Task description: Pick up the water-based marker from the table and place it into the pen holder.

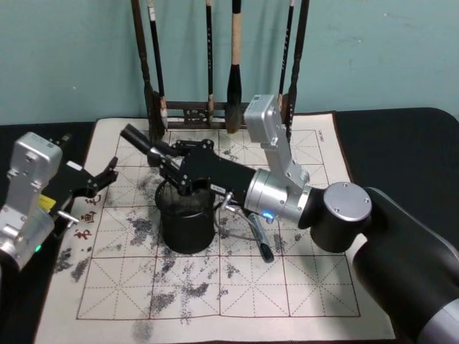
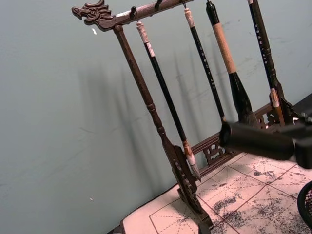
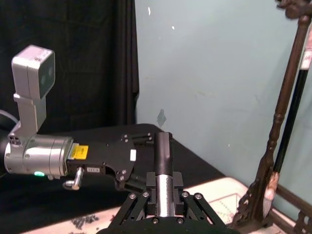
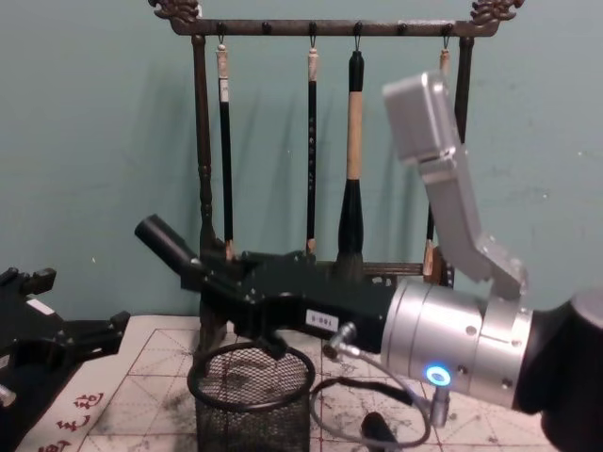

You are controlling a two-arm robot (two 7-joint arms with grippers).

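Note:
My right gripper (image 1: 169, 160) is shut on the water-based marker (image 1: 136, 137), a dark cylinder that juts up and to the left. It hangs above the pen holder (image 1: 188, 233), a black round mesh cup standing on the mat. From the chest, the marker (image 4: 162, 241) tilts over the pen holder (image 4: 250, 414), clear of its rim. The right wrist view shows the marker (image 3: 163, 151) clamped in the right gripper (image 3: 164, 195). The marker's end (image 2: 253, 141) and the pen holder's edge (image 2: 306, 202) show in the left wrist view. My left gripper (image 1: 100, 179) rests open at the mat's left edge.
A tall dark wooden rack (image 1: 215, 107) with hanging calligraphy brushes stands at the back of the mat. The ink-stained gridded mat (image 1: 301, 279) covers the black table. Another dark pen (image 1: 261, 240) lies on the mat right of the holder, under my right arm.

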